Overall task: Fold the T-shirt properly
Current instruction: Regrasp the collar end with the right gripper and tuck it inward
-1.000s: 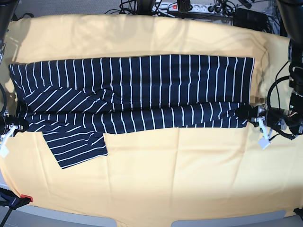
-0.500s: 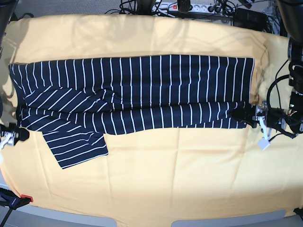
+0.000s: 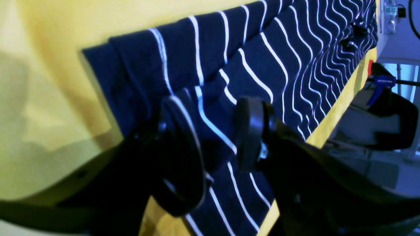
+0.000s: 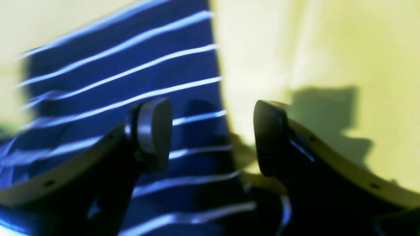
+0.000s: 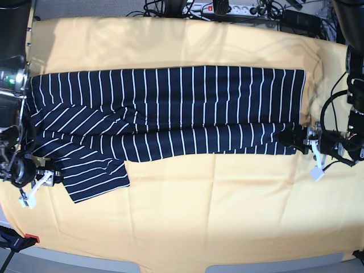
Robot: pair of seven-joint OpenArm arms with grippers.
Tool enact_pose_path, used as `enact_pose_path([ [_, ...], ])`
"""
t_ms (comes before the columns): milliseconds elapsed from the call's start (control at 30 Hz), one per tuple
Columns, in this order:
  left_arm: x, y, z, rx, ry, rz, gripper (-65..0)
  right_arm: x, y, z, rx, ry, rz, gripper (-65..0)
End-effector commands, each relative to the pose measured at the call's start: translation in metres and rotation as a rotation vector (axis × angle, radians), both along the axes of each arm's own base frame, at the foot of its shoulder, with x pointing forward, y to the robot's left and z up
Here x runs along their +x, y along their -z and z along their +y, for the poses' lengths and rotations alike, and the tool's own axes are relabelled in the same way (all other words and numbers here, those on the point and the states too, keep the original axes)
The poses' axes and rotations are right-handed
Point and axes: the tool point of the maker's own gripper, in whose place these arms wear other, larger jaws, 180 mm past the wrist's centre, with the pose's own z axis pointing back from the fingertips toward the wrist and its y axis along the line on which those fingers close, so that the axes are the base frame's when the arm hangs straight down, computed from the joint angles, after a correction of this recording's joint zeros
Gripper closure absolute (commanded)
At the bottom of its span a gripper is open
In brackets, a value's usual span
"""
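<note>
Robot lab bench (power strip point(image 5: 219, 8), tangled cables point(image 5: 165, 7))

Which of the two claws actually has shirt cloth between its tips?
The left claw, at the T-shirt's hem end: a striped fold runs between its tips. The right claw gapes open over the sleeve edge and yellow cloth.

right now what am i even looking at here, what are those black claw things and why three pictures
This is a two-armed robot set to fold a T-shirt. The base view looks down on a table covered by a yellow cloth, with the navy striped shirt lying along it, partly folded. The other two pictures come from cameras on the robot's wrists, so each shows its own black claw up close. The left gripper sits at the shirt's end, with a fold of fabric between its fingers; whether it is actually pinched is unclear. The right gripper is open, straddling the shirt's edge and holding nothing.
</note>
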Motion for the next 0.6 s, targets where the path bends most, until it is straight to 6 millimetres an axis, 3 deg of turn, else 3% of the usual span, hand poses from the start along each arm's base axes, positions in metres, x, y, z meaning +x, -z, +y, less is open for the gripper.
enact_pose_path([
  [0,0.004,-0.004,0.014,0.045,-0.013,-0.015,-30.1,0.017,-0.026,-0.011,-0.023,0.021,-0.078,-40.8],
  [233,0.008,-0.008,0.021,0.049,-0.037,-0.036,-30.1,0.010,0.001,-0.007,-0.049,0.110,-0.020,-40.8],
  [567,0.009,-0.008,0.021,0.047,-0.041,-0.040,-30.1,0.009,0.009,0.057,0.113,-0.084,-0.067,-40.7],
])
